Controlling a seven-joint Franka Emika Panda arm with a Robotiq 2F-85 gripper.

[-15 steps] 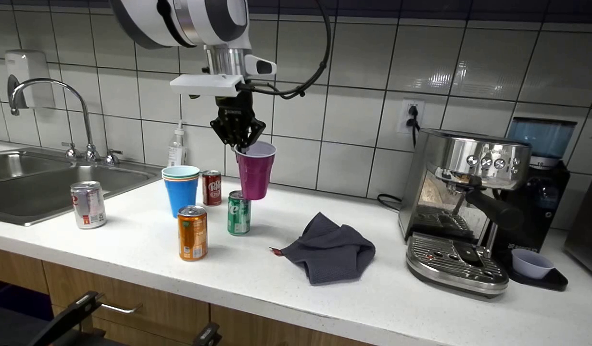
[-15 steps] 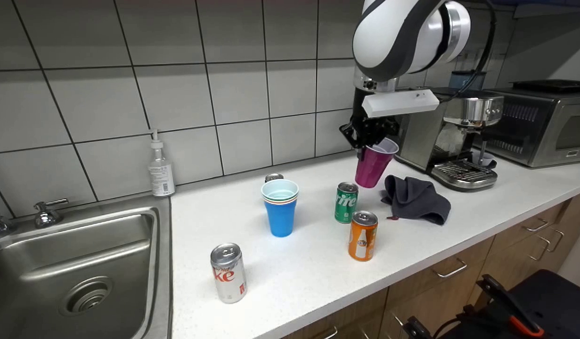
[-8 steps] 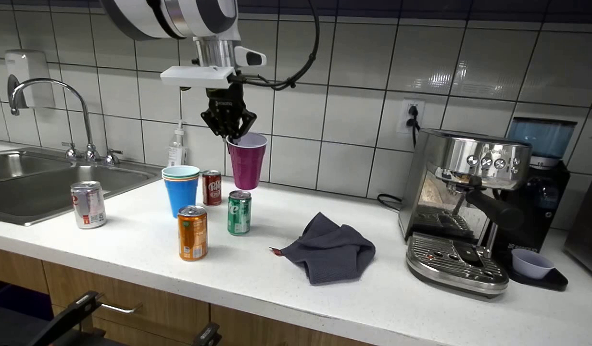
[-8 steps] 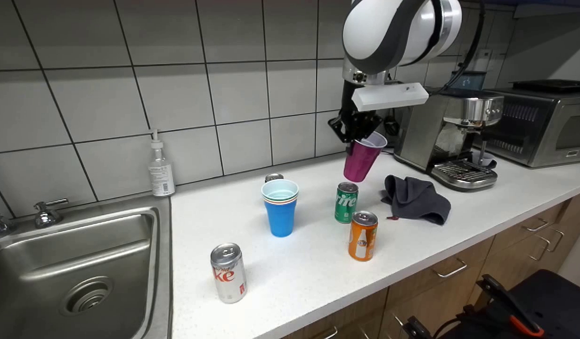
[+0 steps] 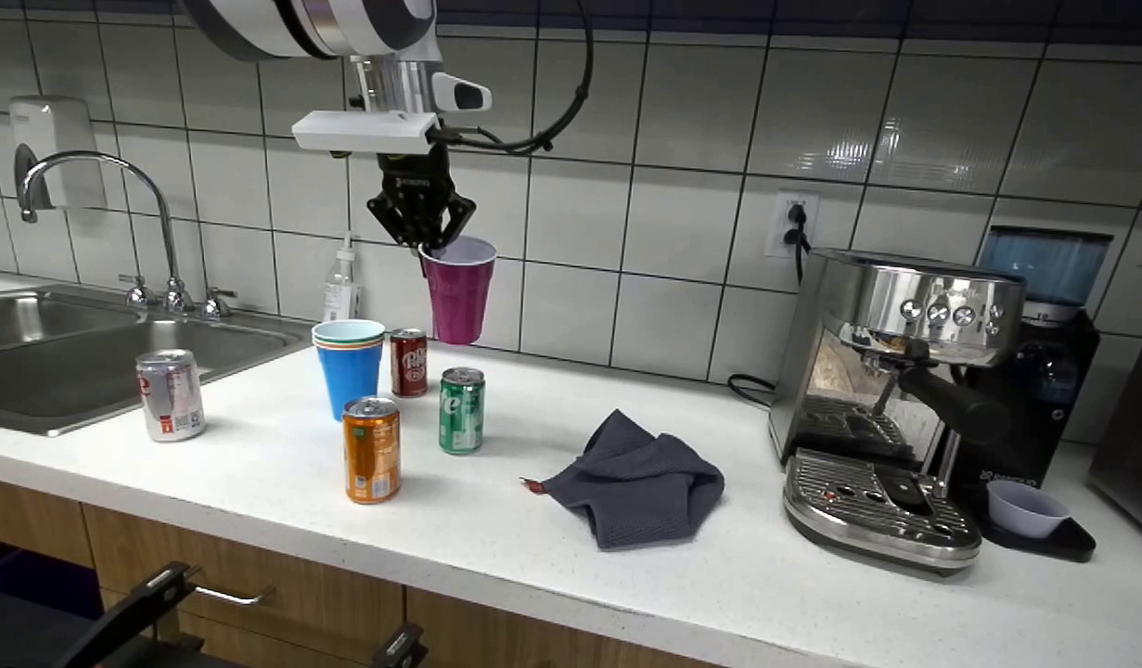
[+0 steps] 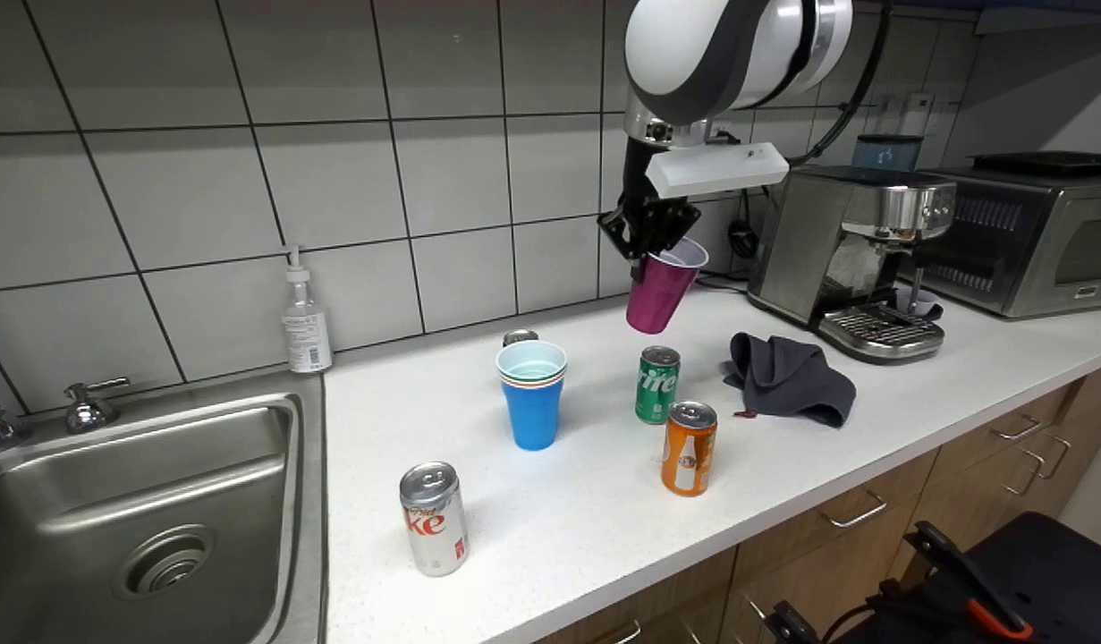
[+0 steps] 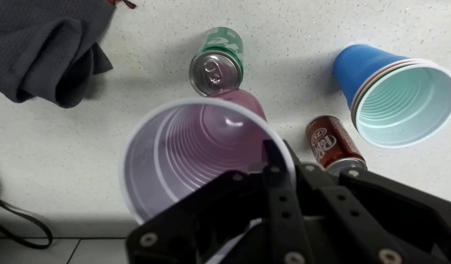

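Note:
My gripper (image 5: pixel 426 252) is shut on the rim wall of a purple cup (image 5: pixel 459 304), white inside. One finger is inside the cup and one outside, as the wrist view shows (image 7: pixel 280 152). The cup (image 6: pixel 661 297) hangs tilted in the air above the counter. Below it a green can (image 5: pixel 462 413) stands upright; it also shows in the wrist view (image 7: pixel 218 60). A dark red can (image 5: pixel 409 364) stands behind a stack of cups (image 5: pixel 350 376), blue outside. An orange can (image 5: pixel 372 455) and a silver can (image 6: pixel 435 523) stand nearer the counter's front edge.
A dark grey cloth (image 5: pixel 640 492) lies crumpled on the white counter (image 5: pixel 496 538). A coffee machine (image 5: pixel 891 371) and a microwave (image 6: pixel 1042 241) stand to the right. A steel sink (image 6: pixel 304 501) with a faucet (image 5: pixel 167 223) is at the left. A soap bottle (image 6: pixel 307 326) stands near the tiled wall.
My gripper has moved up and to the left in both exterior views, carrying the purple cup away from above the cloth side. The cans, cup stack and cloth have not moved.

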